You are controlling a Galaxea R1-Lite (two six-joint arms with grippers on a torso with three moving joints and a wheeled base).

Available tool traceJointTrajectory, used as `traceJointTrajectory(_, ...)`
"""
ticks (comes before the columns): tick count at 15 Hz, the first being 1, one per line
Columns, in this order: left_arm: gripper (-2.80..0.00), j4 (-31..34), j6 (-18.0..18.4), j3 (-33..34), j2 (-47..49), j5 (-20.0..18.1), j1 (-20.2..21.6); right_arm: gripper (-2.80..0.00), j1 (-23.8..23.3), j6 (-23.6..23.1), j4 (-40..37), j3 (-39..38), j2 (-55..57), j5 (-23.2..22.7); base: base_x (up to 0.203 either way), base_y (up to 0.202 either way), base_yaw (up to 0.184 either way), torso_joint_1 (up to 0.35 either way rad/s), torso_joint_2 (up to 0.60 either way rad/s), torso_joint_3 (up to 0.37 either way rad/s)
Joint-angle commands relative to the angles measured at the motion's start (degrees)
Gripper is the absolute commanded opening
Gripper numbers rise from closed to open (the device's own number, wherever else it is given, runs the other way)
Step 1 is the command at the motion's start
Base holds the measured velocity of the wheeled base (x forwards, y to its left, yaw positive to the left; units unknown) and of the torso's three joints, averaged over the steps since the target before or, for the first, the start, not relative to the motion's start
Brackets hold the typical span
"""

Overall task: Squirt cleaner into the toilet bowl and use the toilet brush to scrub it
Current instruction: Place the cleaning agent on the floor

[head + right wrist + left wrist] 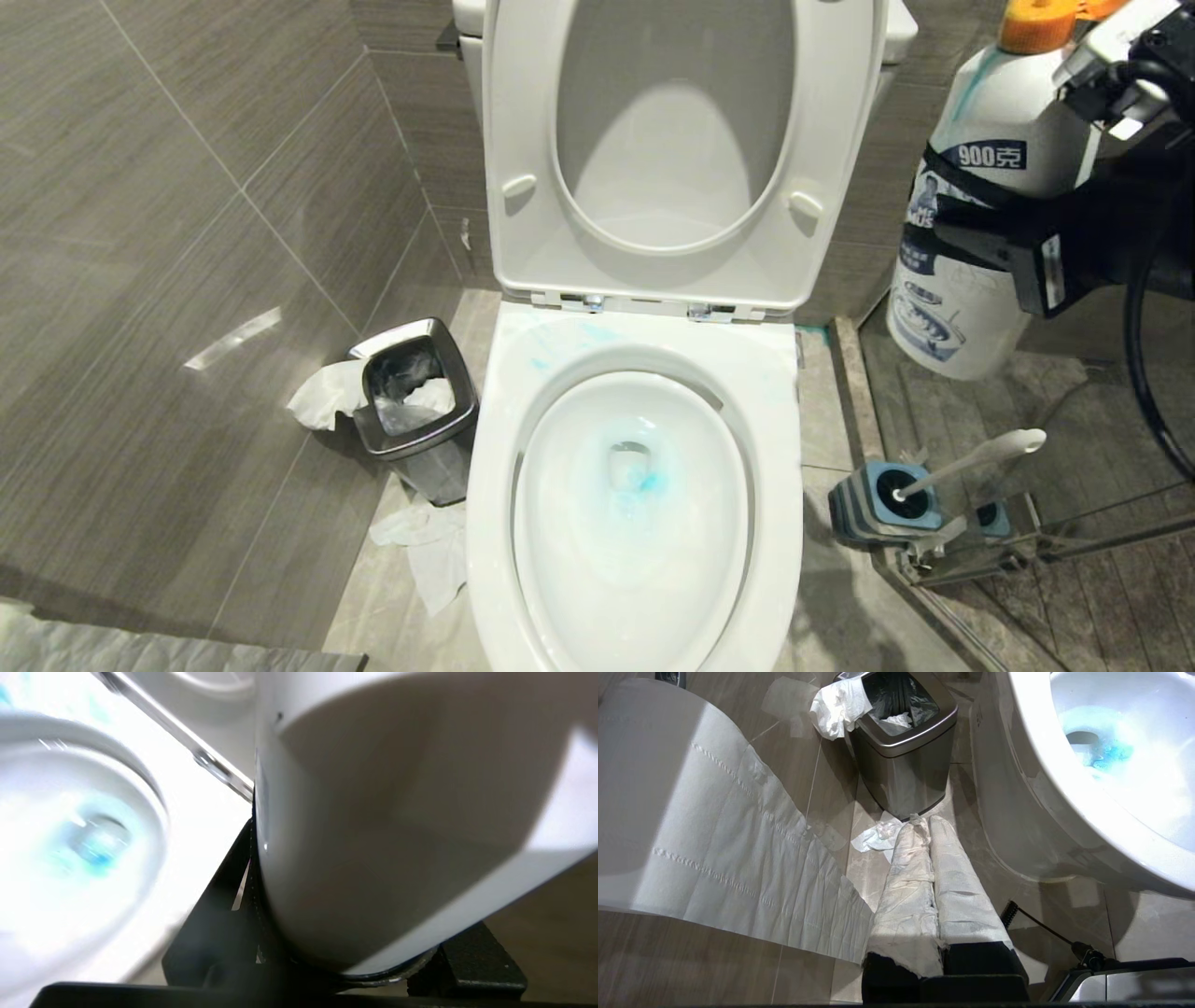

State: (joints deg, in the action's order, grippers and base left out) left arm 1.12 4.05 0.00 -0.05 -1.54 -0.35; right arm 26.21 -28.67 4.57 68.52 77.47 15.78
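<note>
Grey wood-grain tiles line the floor and walls around the toilet bowl (635,523), whose seat and lid stand raised against the tank. Blue cleaner (644,481) tints the water at the drain, and a few pale blue streaks mark the rim near the hinges.

To the right of the bowl, up at the level of the raised seat, the right gripper (999,247) grasps a white cleaner bottle (980,187) with an orange cap — its black fingers are clamped around the bottle's middle, over the label. The bottle hangs upright, well clear of the bowl. Below it, on the floor just beside the bowl's right flank, one toilet brush (976,459) sits in its blue-and-grey holder (882,504), its white handle leaning out to the right; the gripper is well above it and apart from it.

One chrome waste bin (415,411) stands left of the bowl, with tissue draped over its edge and more tissue lying on the floor in front of it.

The left gripper (924,826) is low beside the bowl's left side — its two paper-wrapped fingers (906,877) are pressed together, holding nothing, pointing towards the bin.
</note>
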Motion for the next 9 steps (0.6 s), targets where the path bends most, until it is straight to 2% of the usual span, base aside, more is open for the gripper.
traceJointTrajectory(1, -2.8, 0.0, 0.0, 0.0, 0.0, 0.0, 0.0, -2.8, -0.8, 5.1, 3.1, -0.2, 1.1, -0.4, 0.0, 0.0, 0.0, 0.0, 0.0, 0.0)
traceJointTrajectory(5, -2.8, 0.0, 0.0, 0.0, 0.0, 0.0, 0.0, -2.8, -5.1, 11.9, 14.5, -1.8, 2.5, -0.2, 0.0, 0.0, 0.0, 0.0, 0.0, 0.0)
traceJointTrajectory(9, -2.8, 0.0, 0.0, 0.0, 0.0, 0.0, 0.0, -2.8, -10.0, 15.3, 19.3, -2.5, 3.8, -0.5, 0.0, 0.0, 0.0, 0.0, 0.0, 0.0)
